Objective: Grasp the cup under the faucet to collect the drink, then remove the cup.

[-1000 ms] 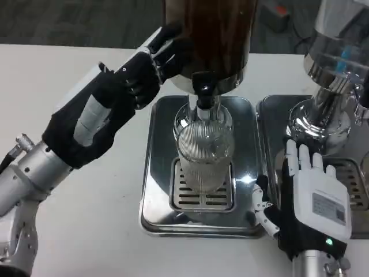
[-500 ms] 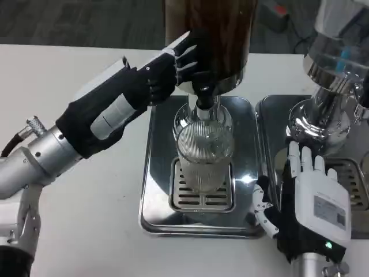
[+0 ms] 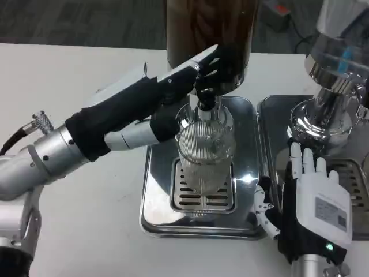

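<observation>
A clear ribbed cup (image 3: 204,154) stands upright on the drip grate (image 3: 202,196), directly under the black faucet (image 3: 206,95) of the dark drink dispenser (image 3: 210,29). My left hand (image 3: 196,78) reaches in from the left above the cup, its dark fingers lying against the faucet's top. Whether they grip it is hard to tell against the dark dispenser. My right hand (image 3: 314,199) lies flat on the table to the right of the cup, fingers spread, holding nothing and apart from the cup.
The cup's steel tray (image 3: 155,190) sits mid-table. A second steel tray (image 3: 271,115) on the right holds another dispenser with a chrome base (image 3: 323,109). White table (image 3: 86,219) spreads to the left and front.
My left hand has moved right and forward from beside the dispenser onto the faucet above the cup. The right hand and the cup have stayed put.
</observation>
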Robot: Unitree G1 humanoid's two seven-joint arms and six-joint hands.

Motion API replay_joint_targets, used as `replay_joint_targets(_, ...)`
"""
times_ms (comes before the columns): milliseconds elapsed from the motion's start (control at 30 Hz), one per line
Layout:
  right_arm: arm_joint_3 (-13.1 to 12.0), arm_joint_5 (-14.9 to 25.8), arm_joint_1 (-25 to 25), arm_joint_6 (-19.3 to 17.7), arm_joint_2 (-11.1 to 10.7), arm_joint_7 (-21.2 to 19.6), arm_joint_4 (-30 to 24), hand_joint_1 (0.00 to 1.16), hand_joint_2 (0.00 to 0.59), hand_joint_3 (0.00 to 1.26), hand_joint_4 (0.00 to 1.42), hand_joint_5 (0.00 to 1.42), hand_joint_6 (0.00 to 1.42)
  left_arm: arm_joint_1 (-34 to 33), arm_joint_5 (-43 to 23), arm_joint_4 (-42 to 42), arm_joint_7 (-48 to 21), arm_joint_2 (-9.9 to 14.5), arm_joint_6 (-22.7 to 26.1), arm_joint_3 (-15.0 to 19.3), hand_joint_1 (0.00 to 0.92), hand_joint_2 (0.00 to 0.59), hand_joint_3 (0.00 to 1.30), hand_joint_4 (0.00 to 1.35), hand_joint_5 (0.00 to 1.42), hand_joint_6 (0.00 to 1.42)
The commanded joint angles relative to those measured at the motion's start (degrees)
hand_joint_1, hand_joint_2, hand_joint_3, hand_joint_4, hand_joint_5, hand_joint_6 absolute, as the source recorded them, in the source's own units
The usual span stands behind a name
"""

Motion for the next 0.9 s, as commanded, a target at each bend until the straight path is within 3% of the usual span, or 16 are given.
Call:
replay_joint_targets(33,-0.4,0.5,0.5,0.1,0.3,-1.1,0.4,0.28,0.496,0.01,0.0,0.0,0.0,1.1,4.5,-1.8,0.9,2.1,-4.8,-1.8,0.0,0.071,0.0,0.0,0.09,0.05)
replay_joint_targets(500,-1.4,1.3,0.2,0.1,0.8,-1.7,0.8,0.28,0.497,0.01,0.0,0.0,0.0,2.5,10.2,-2.2,7.3,5.1,-11.3,-5.5,0.0,0.078,0.0,0.0,0.09,0.06)
replay_joint_targets(900,-1.5,1.7,0.2,0.1,1.0,-1.9,1.0,0.28,0.498,0.01,0.0,0.0,0.0,3.3,14.5,-5.6,11.6,6.7,-13.2,-9.2,0.0,0.08,0.0,0.0,0.09,0.07)
